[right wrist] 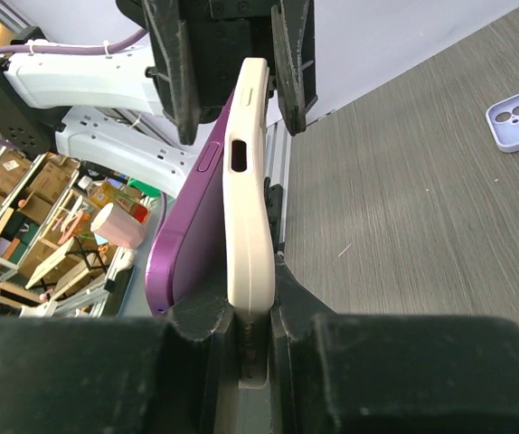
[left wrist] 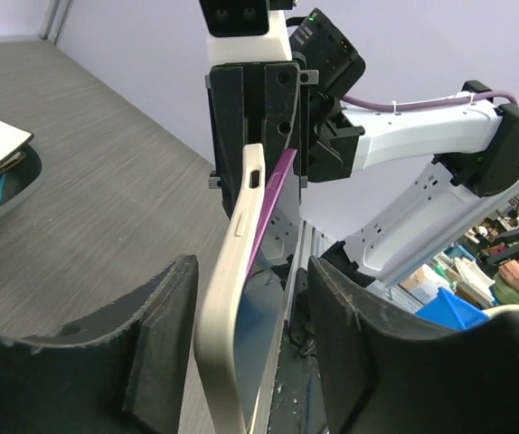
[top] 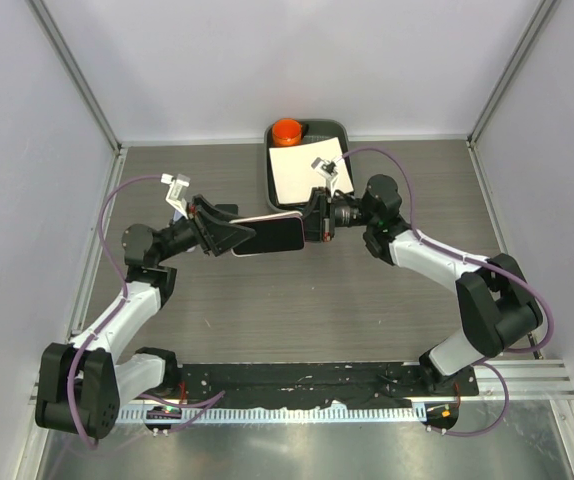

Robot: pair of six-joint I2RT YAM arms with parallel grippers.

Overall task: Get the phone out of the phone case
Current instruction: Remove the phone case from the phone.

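Phone case [right wrist: 249, 199], cream, is held edge-on in the air between the two arms, above the middle of the table [top: 297, 310].

Right gripper [right wrist: 252, 316] is clamped tight on one end of the case's rim.

Left gripper [left wrist: 250, 271] is at the opposite end with its fingers spread. The case passes between them ungripped, and the gap is wider on the phone's side. Cannot tell whether the other pad brushes the case back.

Purple phone [right wrist: 192, 235] is partly out. At the right gripper's end its long edge stands clear of the case, outside the clamped fingers. Toward the left gripper it closes back into the case.

The held pair sits well apart from the side walls [top: 27, 150]. The dark tray [top: 267, 165], holding a white sheet [top: 307, 172] and an orange round object [top: 287, 131], is near behind the right gripper.

A lavender case [right wrist: 517, 116] lies flat on the table, well apart.
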